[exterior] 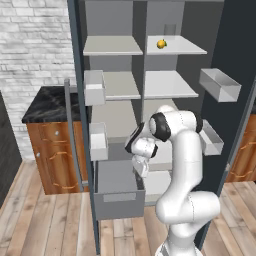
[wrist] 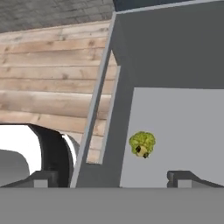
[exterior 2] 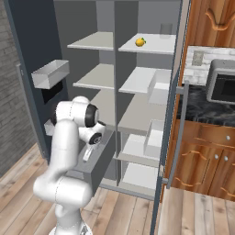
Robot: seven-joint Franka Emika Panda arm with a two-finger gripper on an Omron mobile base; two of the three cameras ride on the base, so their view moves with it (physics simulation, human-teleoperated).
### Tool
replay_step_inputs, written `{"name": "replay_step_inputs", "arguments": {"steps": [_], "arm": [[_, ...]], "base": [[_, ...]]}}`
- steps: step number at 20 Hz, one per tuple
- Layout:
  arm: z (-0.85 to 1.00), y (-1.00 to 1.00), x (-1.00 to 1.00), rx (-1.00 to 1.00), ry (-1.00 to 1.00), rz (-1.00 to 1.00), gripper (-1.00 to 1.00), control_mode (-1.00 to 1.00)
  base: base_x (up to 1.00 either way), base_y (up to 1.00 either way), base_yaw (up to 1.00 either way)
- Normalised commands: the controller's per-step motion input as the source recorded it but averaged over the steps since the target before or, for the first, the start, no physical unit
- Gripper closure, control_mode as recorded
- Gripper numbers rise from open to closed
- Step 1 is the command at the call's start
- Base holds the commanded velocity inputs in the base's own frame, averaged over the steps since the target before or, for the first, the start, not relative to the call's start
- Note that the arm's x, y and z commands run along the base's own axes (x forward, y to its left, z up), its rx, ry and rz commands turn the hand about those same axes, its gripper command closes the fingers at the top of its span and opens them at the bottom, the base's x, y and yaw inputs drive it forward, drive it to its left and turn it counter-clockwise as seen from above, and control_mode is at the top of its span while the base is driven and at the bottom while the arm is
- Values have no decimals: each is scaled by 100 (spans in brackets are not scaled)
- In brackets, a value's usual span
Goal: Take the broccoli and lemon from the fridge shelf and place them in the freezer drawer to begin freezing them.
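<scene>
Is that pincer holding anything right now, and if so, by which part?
Nothing is held. The pincer hangs open over the freezer drawer, and the broccoli lies loose on the drawer floor beyond its tips. The lemon sits on the top shelf.

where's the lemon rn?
The lemon sits on the fridge's top right shelf, near its front left; the gripper is far below, over the freezer drawer.

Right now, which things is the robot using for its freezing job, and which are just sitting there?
For the job: broccoli lying in the open freezer drawer; lemon on the top fridge shelf; gripper over the drawer.

Just there: door bins, wooden cabinet, microwave.
</scene>
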Motion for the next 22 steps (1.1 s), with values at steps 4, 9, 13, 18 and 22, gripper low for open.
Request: {"name": "replay_step_inputs", "arguments": {"steps": [4, 9, 13, 18, 22], "arm": [[37, -12, -69, 0, -23, -1, -100, -100], [45, -7, -83, 0, -25, -4, -100, -100], [42, -6, -80, 0, -25, -4, -100, -100], [55, 0, -72, 0, -25, -4, -100, -100], [92, -8, -25, 0, -17, -10, -100, -100]], "base": [[0, 0, 0], [0, 0, 0], [0, 0, 0], [0, 0, 0], [0, 0, 0]]}}
